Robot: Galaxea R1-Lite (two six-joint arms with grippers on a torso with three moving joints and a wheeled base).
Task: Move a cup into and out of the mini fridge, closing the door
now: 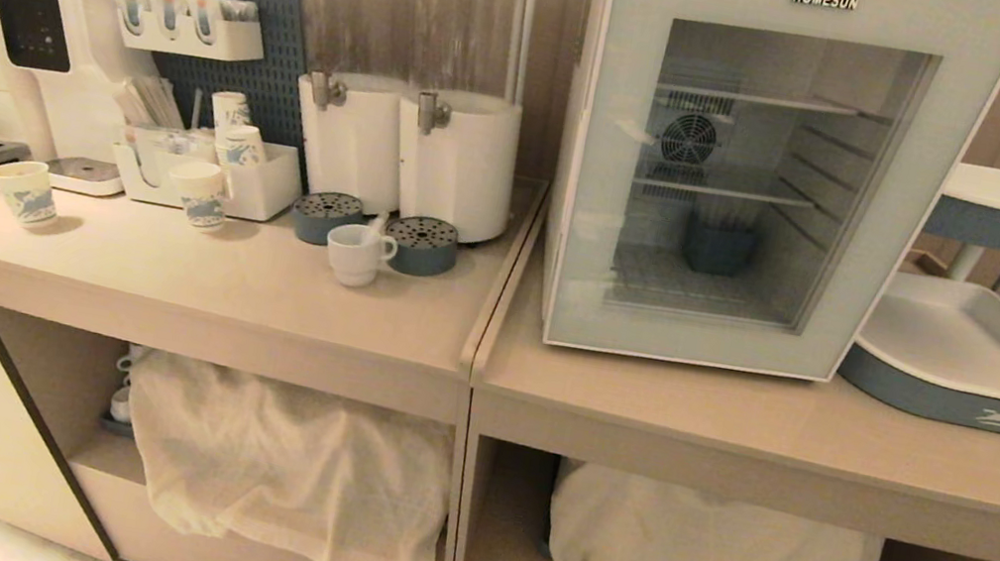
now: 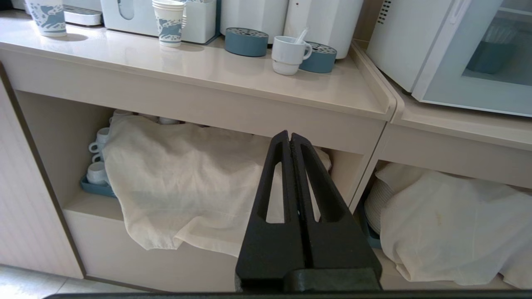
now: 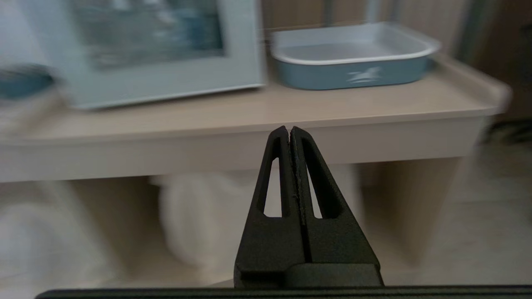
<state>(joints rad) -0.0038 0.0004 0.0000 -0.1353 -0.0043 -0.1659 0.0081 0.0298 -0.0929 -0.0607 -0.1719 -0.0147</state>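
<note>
The cup (image 1: pixel 356 252), a small white mug with a loop handle, stands on the left counter in front of two white dispensers; the left wrist view shows the cup (image 2: pixel 289 55) with a stirrer in it. The mini fridge (image 1: pixel 760 161) stands on the right counter with its glass door (image 1: pixel 738 173) shut; the door (image 3: pixel 158 50) also shows in the right wrist view. My left gripper (image 2: pixel 289 136) is shut and empty, low in front of the left counter's open shelf. Below the right counter's front edge my right gripper (image 3: pixel 289 129) is shut and empty too. Neither arm shows in the head view.
Printed paper cups (image 1: pixel 24 192) and a coffee machine (image 1: pixel 4 52) stand at the far left. Two round blue drip trays (image 1: pixel 420 246) flank the mug. A blue-and-white tray (image 1: pixel 977 371) lies right of the fridge under a tiered stand. White cloths (image 1: pixel 290 463) cover the shelves below.
</note>
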